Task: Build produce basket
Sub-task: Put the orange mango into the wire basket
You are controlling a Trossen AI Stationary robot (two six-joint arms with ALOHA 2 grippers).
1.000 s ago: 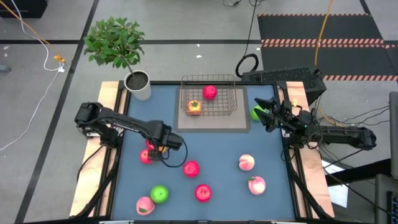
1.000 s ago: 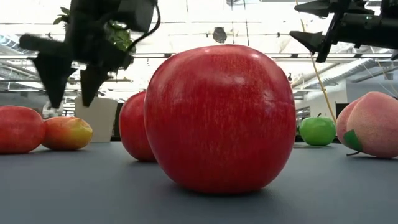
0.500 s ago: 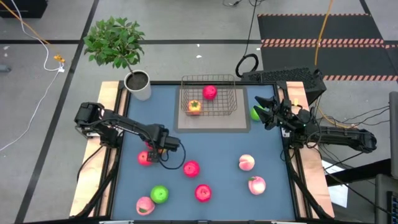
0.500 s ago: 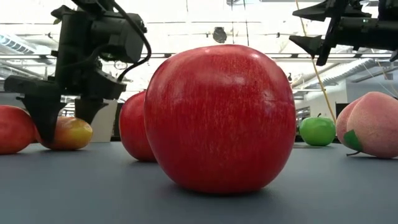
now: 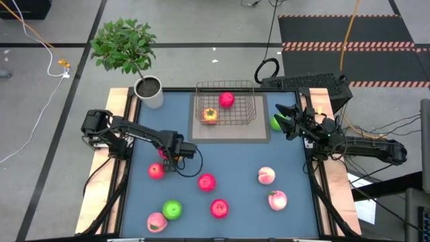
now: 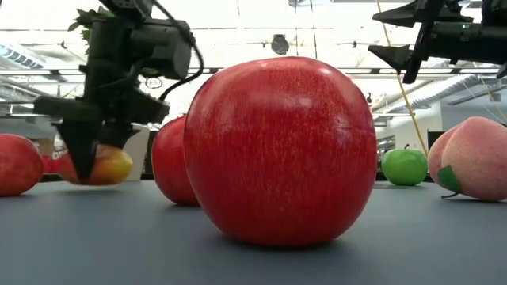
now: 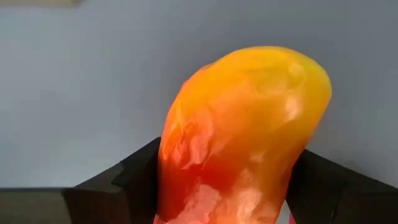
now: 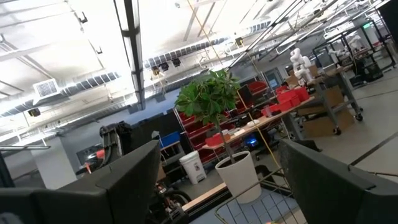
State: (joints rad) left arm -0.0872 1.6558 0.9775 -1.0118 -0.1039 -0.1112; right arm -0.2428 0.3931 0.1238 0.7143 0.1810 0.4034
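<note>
An orange-yellow fruit with a red flush (image 7: 249,124) lies on the blue table at the left, between the fingers of my left gripper (image 5: 166,154), which points down and is shut on it. A red apple (image 5: 156,171) sits just beside it, nearer the front. The wire basket (image 5: 250,107) stands at the far middle on a grey mat and holds a red apple (image 5: 226,100) and an orange fruit (image 5: 209,115). My right gripper (image 5: 290,122) waits open, raised at the right edge beside a green apple (image 5: 275,123). My left gripper pinches the orange-yellow fruit by its two opposite sides (image 7: 171,162) between its two fingers (image 7: 134,174). The fingers come from above, pointing down. In the low view the fruit (image 6: 111,166) sits low at table height, and I cannot tell if it is lifted clear.
Loose produce lies on the near half: red apples (image 5: 206,181) (image 5: 219,208), a green apple (image 5: 172,210), peaches (image 5: 156,221) (image 5: 267,176) (image 5: 277,199). A potted plant (image 5: 148,91) stands at the far left corner. Bare blue table lies between the left gripper and the basket.
My left gripper has come down over the orange-yellow fruit, and its fingers have drawn together onto the fruit. The fruit has shifted a little on the table. The right arm has kept still.
</note>
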